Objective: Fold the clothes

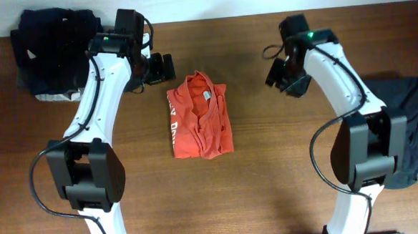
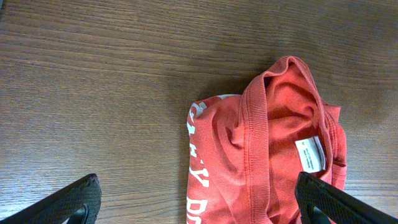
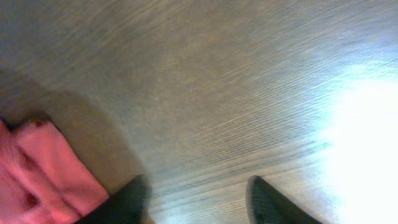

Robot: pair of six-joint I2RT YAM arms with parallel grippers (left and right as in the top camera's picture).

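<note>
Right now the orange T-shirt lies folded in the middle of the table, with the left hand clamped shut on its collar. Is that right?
Not quite. The left hand is wide open and grips nothing, as the left wrist view shows. The orange T-shirt does lie folded in the middle of the table.

**Brown wood-grain counter, evenly lit**

A brown counter (image 1: pixel 269 178) with fine wood grain running along its length fills almost the whole overhead view. Along its far edge lies a pale strip (image 1: pixel 210 2), whitish and plain; whether it is wall or floor cannot be told. The light falls from above and leaves only soft shadows. The left wrist view shows the grain sharp and matte, with darker streaks. In the right wrist view the surface is blurred, and a bright glare (image 3: pixel 367 124) washes out the grain on the right.
</note>
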